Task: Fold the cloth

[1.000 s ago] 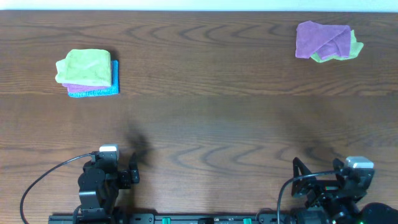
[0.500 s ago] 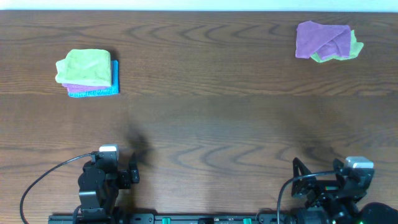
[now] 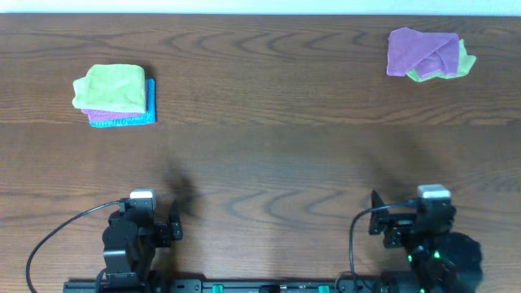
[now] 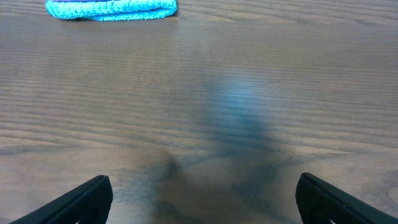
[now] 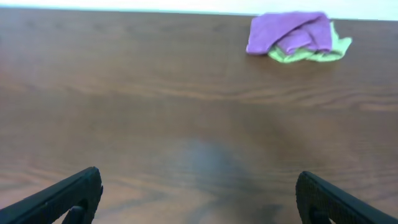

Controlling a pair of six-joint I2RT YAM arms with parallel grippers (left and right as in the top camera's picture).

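Note:
A crumpled purple cloth (image 3: 421,52) lies over a crumpled light green cloth (image 3: 464,62) at the table's far right; both show in the right wrist view, the purple cloth (image 5: 289,32) and the green cloth (image 5: 311,56). My right gripper (image 5: 198,199) is open and empty, raised at the near edge, far from them; overhead it sits near the right front (image 3: 411,224). My left gripper (image 4: 202,198) is open and empty at the left front (image 3: 151,224).
A folded stack stands at the far left: a green cloth (image 3: 111,88) on a pink one (image 3: 102,116) on a blue one (image 3: 130,120). The blue cloth's edge shows in the left wrist view (image 4: 112,9). The brown wooden table (image 3: 269,155) runs between the two piles.
The right arm has shifted left and a little forward along the near edge and turned. The left arm and all the cloths have not moved.

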